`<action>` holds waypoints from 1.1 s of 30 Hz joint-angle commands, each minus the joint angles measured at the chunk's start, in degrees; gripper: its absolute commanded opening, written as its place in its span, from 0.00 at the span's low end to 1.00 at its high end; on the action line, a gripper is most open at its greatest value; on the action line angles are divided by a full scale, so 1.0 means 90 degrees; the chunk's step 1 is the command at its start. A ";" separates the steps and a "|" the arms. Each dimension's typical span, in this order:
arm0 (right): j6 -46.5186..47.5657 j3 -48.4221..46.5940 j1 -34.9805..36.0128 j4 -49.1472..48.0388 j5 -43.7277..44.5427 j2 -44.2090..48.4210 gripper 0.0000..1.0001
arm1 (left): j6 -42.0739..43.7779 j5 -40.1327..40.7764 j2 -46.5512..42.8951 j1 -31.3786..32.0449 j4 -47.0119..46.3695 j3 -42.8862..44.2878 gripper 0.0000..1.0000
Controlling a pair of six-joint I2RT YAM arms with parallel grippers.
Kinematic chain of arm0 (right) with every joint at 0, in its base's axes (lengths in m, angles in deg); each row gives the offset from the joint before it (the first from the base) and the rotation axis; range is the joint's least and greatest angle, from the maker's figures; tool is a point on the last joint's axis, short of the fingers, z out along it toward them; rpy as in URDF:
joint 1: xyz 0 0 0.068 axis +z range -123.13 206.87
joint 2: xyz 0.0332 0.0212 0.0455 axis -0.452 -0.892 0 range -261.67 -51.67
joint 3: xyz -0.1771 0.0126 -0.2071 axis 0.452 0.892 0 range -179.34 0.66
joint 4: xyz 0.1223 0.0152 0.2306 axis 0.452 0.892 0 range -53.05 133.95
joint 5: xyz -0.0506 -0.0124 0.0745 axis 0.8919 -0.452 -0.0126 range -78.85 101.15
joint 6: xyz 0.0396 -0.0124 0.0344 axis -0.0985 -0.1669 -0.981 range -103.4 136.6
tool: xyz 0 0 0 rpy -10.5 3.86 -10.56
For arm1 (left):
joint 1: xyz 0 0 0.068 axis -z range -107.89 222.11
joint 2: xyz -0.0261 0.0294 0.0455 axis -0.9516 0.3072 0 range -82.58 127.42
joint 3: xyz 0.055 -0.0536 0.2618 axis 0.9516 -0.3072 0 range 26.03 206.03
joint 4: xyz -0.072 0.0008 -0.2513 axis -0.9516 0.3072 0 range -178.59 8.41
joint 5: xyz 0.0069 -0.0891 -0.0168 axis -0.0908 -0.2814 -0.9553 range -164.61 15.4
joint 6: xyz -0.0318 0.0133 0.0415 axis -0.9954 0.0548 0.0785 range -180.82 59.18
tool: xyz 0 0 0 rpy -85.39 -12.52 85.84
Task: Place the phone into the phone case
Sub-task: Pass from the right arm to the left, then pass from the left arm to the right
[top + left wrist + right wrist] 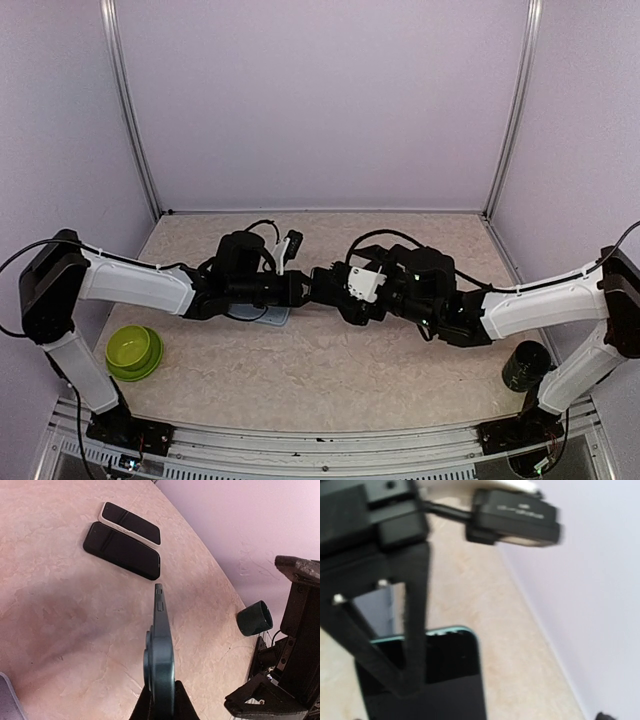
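- Phone (161, 650): teal-backed, held edge-on above the desk (330, 370), with the left pincer (160, 702) clenched on its lower end.
- Right pincer (328, 285): meets the left one at mid-desk. Its wrist view is blurred, but the pincer is wide open and holds nothing.
- White-rimmed slab (131, 523) and black slab (122, 550): flat on the desk, side by side, beyond the phone. Which is the case cannot be told.
- Green bowl (133, 352): near the left arm, interior bare green.
- Dark cup (525, 365): beside the right arm's base, contents cannot be told.
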 commanded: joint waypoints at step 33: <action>-0.3387 -0.0839 -0.0011 0.0062 0.3954 0.0110 1.00 | 0.0037 0.0790 -0.1187 -0.0059 -0.0258 -0.0268 0.00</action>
